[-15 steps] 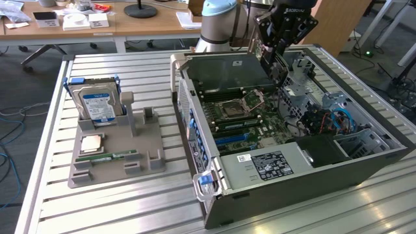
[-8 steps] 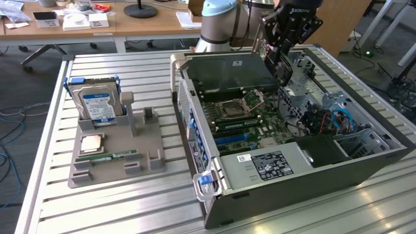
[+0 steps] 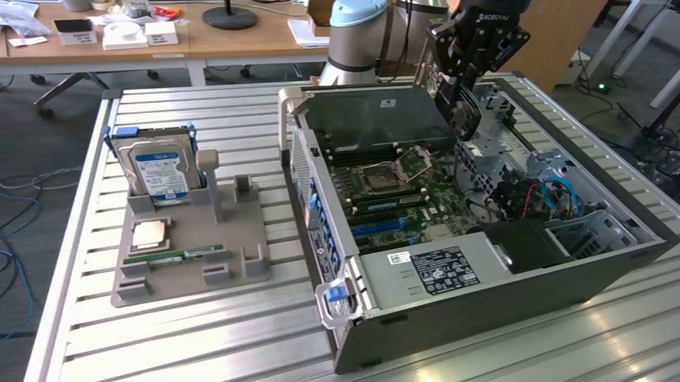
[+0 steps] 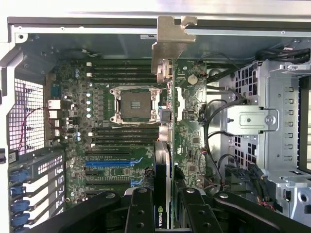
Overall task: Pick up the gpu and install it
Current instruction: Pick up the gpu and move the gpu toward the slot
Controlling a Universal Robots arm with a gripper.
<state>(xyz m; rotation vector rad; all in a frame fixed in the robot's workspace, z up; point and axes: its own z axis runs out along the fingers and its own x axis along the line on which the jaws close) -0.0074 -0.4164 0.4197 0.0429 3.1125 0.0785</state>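
Note:
My gripper (image 3: 459,83) hangs over the far end of the open computer case (image 3: 478,306) and is shut on the gpu (image 3: 466,119), a thin dark card held on edge above the case interior. In the wrist view the gpu (image 4: 163,179) runs out from between my black fingers (image 4: 141,208), and its pale metal bracket (image 4: 167,43) reaches toward the case wall. Beneath it lies the green motherboard (image 4: 121,145) with the bare processor socket (image 4: 135,104) and blue expansion slots (image 4: 109,163). The card hovers above the board and touches nothing.
A grey parts holder (image 3: 191,270) on the slatted table carries a silver hard drive in a blue frame (image 3: 159,171), a processor chip (image 3: 149,233) and a green memory stick (image 3: 175,256). Inside the case are a drive cage (image 4: 272,121) and loose cables (image 3: 531,199). Desks stand behind.

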